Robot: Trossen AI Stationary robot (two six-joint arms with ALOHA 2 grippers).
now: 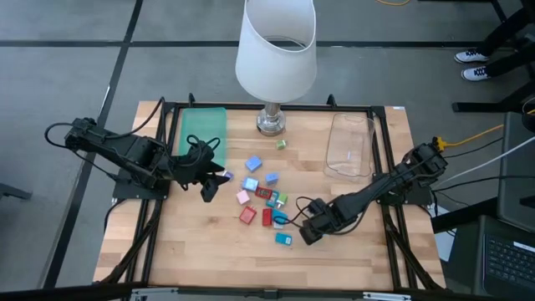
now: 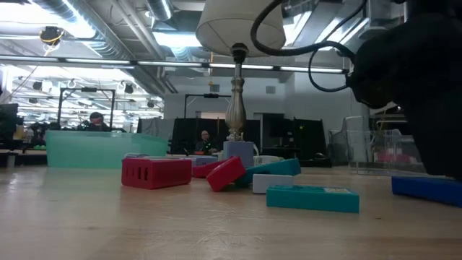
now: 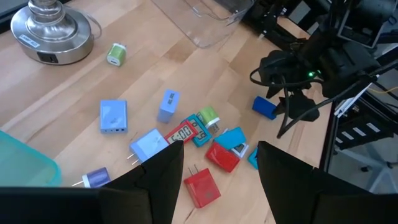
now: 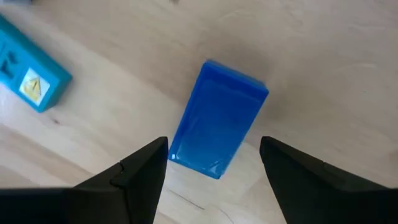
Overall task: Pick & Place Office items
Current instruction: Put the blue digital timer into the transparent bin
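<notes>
The office items [image 1: 261, 196] lie scattered mid-table as small blue, red, pink, green and teal blocks. My right gripper [image 4: 214, 163] is open and low over the table at the cluster's right side. Its fingers stand on either side of a blue block [image 4: 217, 118] that lies flat on the wood; I see no touch. That block also shows in the left wrist view [image 3: 264, 107] and the low view [image 2: 426, 189]. My left gripper [image 3: 217, 165] is open and hovers above the cluster's left side [image 1: 209, 184], touching nothing.
A white-shaded lamp [image 1: 276, 50] stands on its metal base [image 1: 272, 121] at the far middle. The green tray [image 1: 203, 130] lies far left and the clear bin [image 1: 351, 146] far right. A teal block [image 4: 31, 81] lies beside the blue one. Bare wood spreads along the near edge.
</notes>
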